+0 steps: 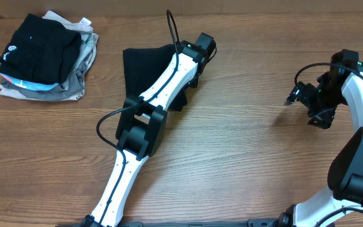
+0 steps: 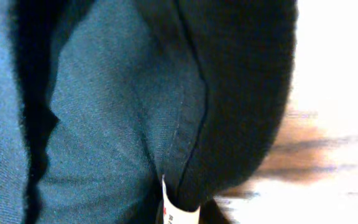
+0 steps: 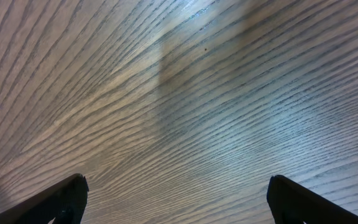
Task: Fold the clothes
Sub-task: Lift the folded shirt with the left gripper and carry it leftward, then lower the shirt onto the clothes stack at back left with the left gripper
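garment pile [image 1: 68,85] | black logo garment [image 1: 40,47] on top | wooden table [image 1: 244,145], far-left corner

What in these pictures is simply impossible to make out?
Whether the left tool is open or shut: the left arm covers it overhead, and the black shirt fills the left wrist view.
The shirt's full outline: that arm crosses it overhead.
The white tag: cut off by the bottom edge of the left wrist view, and its print is blurred.
How many garments are in the folded pile: too small overhead.
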